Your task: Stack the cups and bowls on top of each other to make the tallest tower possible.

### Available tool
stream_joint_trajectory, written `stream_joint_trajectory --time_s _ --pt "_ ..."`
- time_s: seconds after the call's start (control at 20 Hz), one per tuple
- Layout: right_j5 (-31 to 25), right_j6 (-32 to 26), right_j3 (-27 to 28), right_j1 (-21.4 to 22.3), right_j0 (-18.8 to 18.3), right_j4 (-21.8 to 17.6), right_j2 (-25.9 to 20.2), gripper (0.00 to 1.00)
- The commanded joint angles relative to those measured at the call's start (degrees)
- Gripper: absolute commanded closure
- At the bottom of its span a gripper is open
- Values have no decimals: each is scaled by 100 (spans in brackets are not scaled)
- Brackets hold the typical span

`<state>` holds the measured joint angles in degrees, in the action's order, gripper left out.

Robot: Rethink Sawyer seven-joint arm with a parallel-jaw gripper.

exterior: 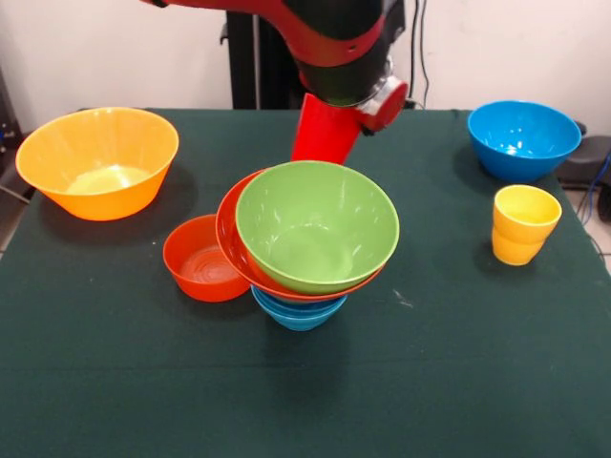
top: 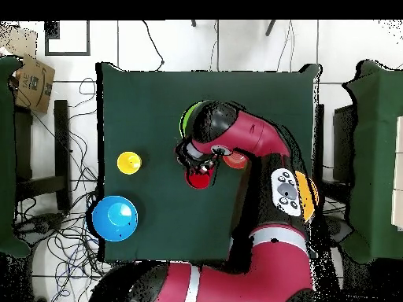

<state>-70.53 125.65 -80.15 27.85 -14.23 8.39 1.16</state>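
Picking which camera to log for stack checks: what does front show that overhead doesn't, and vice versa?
Front only: the whole tower, with a green bowl tilted in a red-orange bowl over blue bowls; a small red-orange bowl beside it; the full orange bowl.

Overhead only: the arm's elbow and base, all table edges, and the floor clutter.

Both: the red cup under the arm's end, the yellow cup and the lone blue bowl. Overhead the arm hides most of the tower.

Open green cloth at near side. Tilted bowl tower blocks centre; small red-orange bowl touches its left.
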Motion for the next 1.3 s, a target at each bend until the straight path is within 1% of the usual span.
stream_joint_trajectory --time_s 0.05,0.15,0.25,0.6,0.95,1.2,1.3 --pt "-176 -609 130 105 -68 -479 -493 100" --pt "-231 -577 96 160 -74 -476 -506 100" --pt "-242 -544 -84 273 -70 -413 -533 100" --pt "-392 -304 -861 899 19 -81 -546 100" --pt "-916 -195 -1008 1280 4 0 -589 100" --pt "-1233 -159 -878 1372 -37 -19 -621 100" --pt "-1258 -155 -852 1373 -37 -21 -631 100"
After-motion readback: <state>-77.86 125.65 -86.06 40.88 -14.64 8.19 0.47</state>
